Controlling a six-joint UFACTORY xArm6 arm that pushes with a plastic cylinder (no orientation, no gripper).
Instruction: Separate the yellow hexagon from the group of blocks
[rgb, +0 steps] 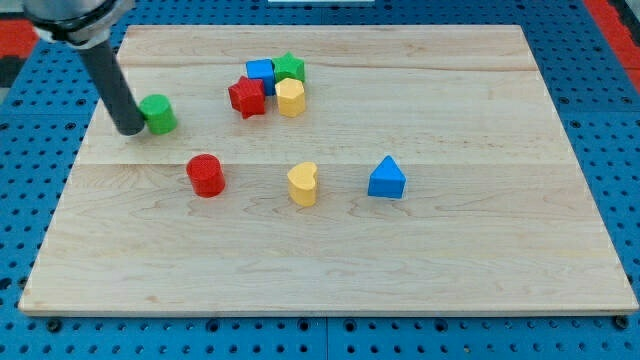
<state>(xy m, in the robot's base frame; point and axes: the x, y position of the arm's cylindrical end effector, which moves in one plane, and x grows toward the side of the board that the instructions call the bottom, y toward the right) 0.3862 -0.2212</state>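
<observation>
Your yellow hexagon (291, 98): upright, touching red star (247, 97) and blue cube (260, 72), well right of my tip (131, 130).

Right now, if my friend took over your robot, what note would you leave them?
My tip rests at the view's left, right beside the green block, far from the group.
The yellow hexagon still sits in the group near the view's top, against the red star, with the blue cube and green star behind.
Done: nothing yet.
Left: bring my tip over and push the hexagon clear.
</observation>
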